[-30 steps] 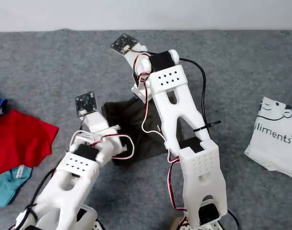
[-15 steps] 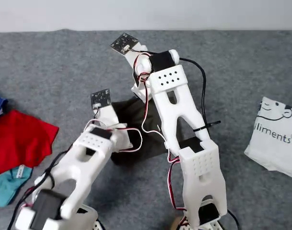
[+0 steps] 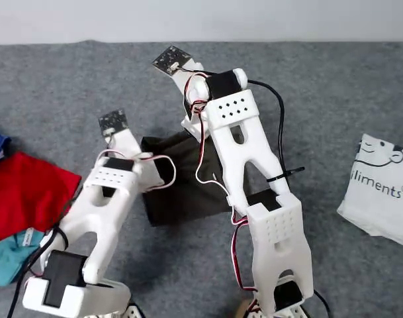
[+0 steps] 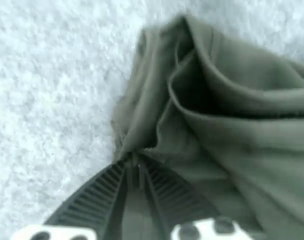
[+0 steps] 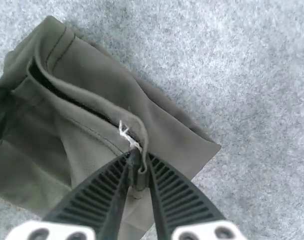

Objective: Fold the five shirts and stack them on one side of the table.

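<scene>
High view: the dark shirt (image 3: 184, 199) lies mid-frame on the grey worktop (image 3: 333, 99); left hand (image 4: 133, 162) pinches its edge; right hand (image 5: 137, 159) pinches a fold; red shirt (image 3: 26, 192) at left.

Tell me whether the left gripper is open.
No, the left gripper is shut, pinching a fold at the edge of the dark shirt.

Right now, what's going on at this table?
Both arms hold one dark olive shirt on the grey table: the left pincer is shut on one edge, the right pincer on a stitched hem. A red shirt and a teal shirt lie heaped at one side, a white printed shirt at the other.
</scene>
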Robot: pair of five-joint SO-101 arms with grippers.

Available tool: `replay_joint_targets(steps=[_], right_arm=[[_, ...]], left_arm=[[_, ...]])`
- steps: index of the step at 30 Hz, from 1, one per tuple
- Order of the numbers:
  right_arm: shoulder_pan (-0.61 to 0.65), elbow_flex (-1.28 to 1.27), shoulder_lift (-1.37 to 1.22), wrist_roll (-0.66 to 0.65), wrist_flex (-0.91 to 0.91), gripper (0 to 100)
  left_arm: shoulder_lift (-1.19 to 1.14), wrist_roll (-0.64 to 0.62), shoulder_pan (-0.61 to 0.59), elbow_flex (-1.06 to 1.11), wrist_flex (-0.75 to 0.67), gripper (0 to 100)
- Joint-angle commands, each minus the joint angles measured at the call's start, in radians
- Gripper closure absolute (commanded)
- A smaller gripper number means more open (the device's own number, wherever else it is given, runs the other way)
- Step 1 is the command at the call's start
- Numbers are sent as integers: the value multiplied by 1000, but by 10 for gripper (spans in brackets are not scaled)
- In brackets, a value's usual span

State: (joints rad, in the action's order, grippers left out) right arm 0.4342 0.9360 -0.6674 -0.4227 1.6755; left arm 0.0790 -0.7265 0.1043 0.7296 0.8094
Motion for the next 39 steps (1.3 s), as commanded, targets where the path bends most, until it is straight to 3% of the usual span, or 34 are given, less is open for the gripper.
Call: replay_joint_targets(steps=[1, 11, 18, 22, 32, 34, 39], right_arm=[[-13, 52, 68, 6, -1, 988], [22, 52, 77, 6, 12, 988], [81, 52, 77, 6, 45, 988], [94, 52, 77, 6, 76, 988], [226, 46, 81, 11, 124, 982], [242, 46, 81, 11, 124, 943], [234, 46, 147, 69, 124, 738]], left_arm=[[14, 20, -14, -81, 64, 994], [15, 17, -20, -300, 334, 994], [15, 32, -229, -541, 591, 994], [15, 120, -356, -667, 718, 994], [15, 160, -700, -803, 833, 994], [15, 160, -741, -802, 838, 994], [15, 186, -825, -803, 833, 994]])
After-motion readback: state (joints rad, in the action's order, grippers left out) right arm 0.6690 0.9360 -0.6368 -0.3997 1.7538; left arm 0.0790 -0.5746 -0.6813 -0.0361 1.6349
